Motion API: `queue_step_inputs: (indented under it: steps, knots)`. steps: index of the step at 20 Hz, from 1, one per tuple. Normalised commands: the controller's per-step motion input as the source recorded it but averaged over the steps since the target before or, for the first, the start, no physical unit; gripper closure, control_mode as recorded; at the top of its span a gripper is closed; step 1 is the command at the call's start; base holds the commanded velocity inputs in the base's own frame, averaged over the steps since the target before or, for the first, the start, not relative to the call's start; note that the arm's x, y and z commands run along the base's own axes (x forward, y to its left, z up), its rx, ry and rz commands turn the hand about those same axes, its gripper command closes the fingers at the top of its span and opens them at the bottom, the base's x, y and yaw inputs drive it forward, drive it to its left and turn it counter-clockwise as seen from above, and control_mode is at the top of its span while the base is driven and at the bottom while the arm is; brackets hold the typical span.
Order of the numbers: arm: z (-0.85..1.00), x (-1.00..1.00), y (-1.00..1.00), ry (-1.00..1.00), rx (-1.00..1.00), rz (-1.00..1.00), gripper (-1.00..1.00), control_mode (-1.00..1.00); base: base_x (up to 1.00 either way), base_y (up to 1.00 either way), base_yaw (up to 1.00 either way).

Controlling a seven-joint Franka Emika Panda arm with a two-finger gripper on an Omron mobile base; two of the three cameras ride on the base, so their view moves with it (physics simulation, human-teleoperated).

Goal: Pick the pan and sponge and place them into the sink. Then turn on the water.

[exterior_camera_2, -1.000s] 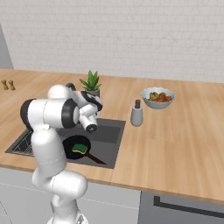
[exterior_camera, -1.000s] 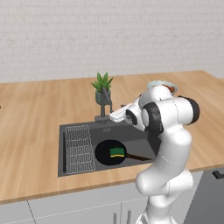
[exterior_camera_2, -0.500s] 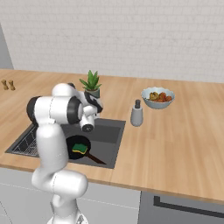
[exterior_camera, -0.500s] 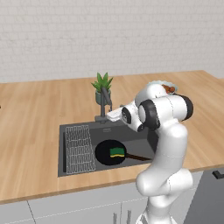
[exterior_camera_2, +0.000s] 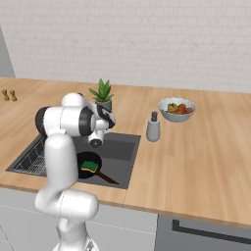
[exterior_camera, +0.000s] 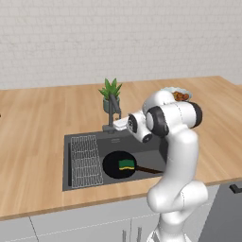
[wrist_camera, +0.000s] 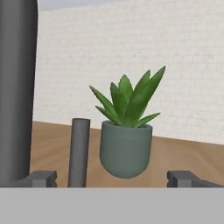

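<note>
Black pan (exterior_camera: 116,165) with the sponge (exterior_camera: 125,164) on it lies in the sink (exterior_camera: 91,140) below your gripper (wrist_camera: 112,179), whose jaws stand wide and empty facing the faucet lever (wrist_camera: 79,151); approach off-line and you risk knocking the potted plant (wrist_camera: 126,135) just behind.

Base cams behind arm, left and right, look down, share sink (exterior_camera: 113,158); hand cam close, level, faces plant (wrist_camera: 126,135).
</note>
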Motion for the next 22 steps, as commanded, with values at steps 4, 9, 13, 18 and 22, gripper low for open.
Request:
queue_step_inputs:
  steps: [4, 9, 13, 18, 22]
  knots:
    - [-0.14, 0.29, -0.01, 0.00, 0.00, -0.04, -1.00, -1.00, 0.00, 0.00, 0.00]
    - [-0.24, 0.28, -0.01, 0.01, 0.00, -0.04, -1.00, -1.00, 0.00, 0.00, 0.00]
    - [-0.26, 0.27, 0.00, 0.02, 0.00, -0.04, -1.00, -1.00, 0.00, 0.00, 0.00]
    - [-0.23, 0.28, 0.00, 0.01, 0.00, -0.04, -1.00, -1.00, 0.00, 0.00, 0.00]
    - [-0.21, 0.31, -0.02, 0.01, 0.00, -0.05, -1.00, -1.00, 0.00, 0.00, 0.00]
